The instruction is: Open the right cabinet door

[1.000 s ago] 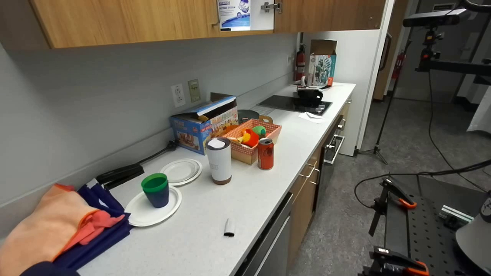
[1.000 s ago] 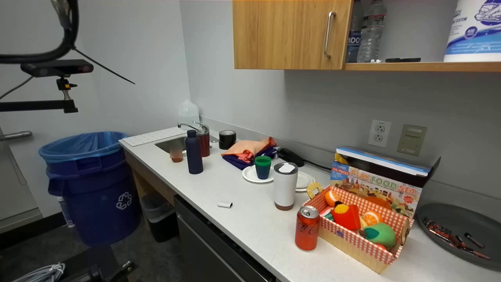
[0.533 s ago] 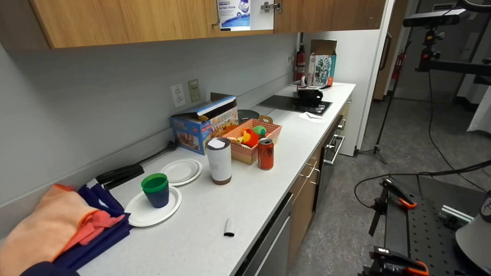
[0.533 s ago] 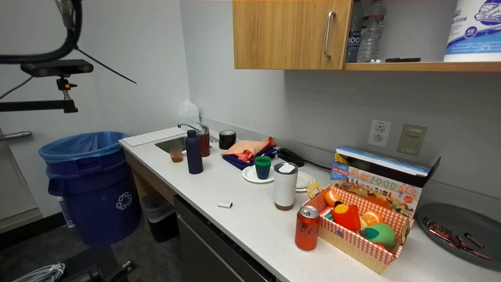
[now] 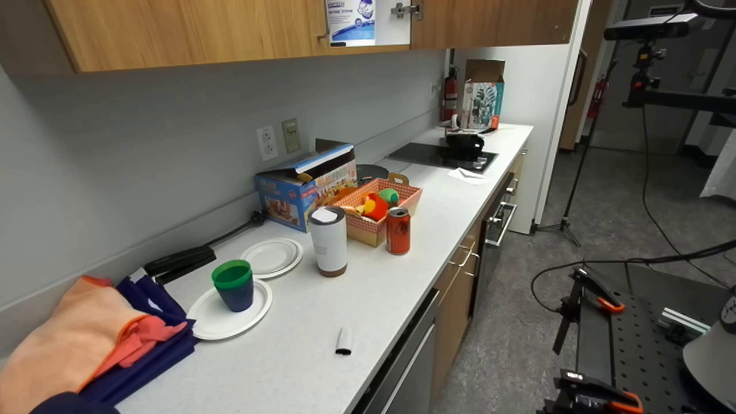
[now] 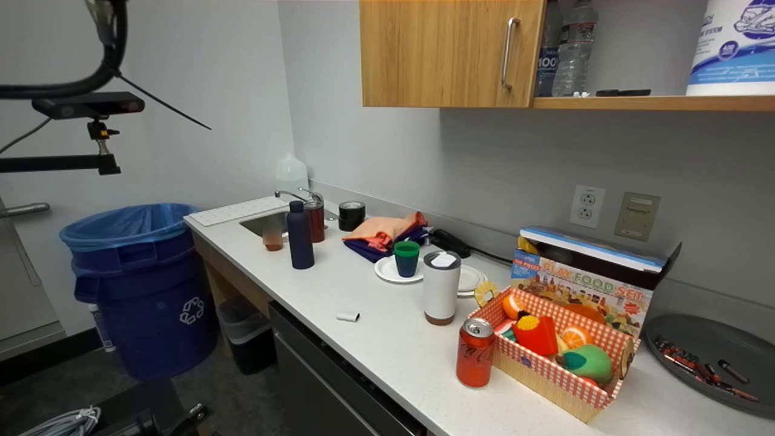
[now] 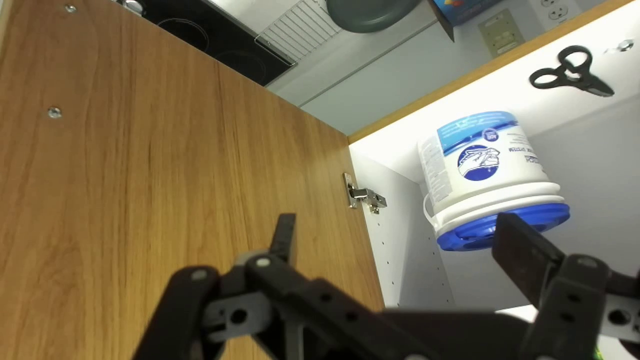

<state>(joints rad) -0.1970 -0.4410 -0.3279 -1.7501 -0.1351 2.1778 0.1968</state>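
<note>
In an exterior view the right cabinet door (image 5: 494,24) stands swung well out on its hinge (image 5: 407,10); in an exterior view the neighbouring door (image 6: 445,54) sits closed, bottles (image 6: 575,57) exposed beside it; in the wrist view the gripper (image 7: 397,220) is spread wide, nothing held, right cabinet door's inner face beyond; opening looks done to me, maybe just backing off left.

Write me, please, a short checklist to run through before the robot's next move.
1. Right cabinet door swung open: ok; inner face showing.
2. Fingers apart, nothing gripped: ok.
3. Fingers clear of the door: cannot tell; depth unclear in the wrist view.
4. Fingers visible from outside: not ok; absent from both exterior views.
5. Left cabinet door shut: ok.
6. Blue-lidded bucket standing on the shelf: ok.
</note>
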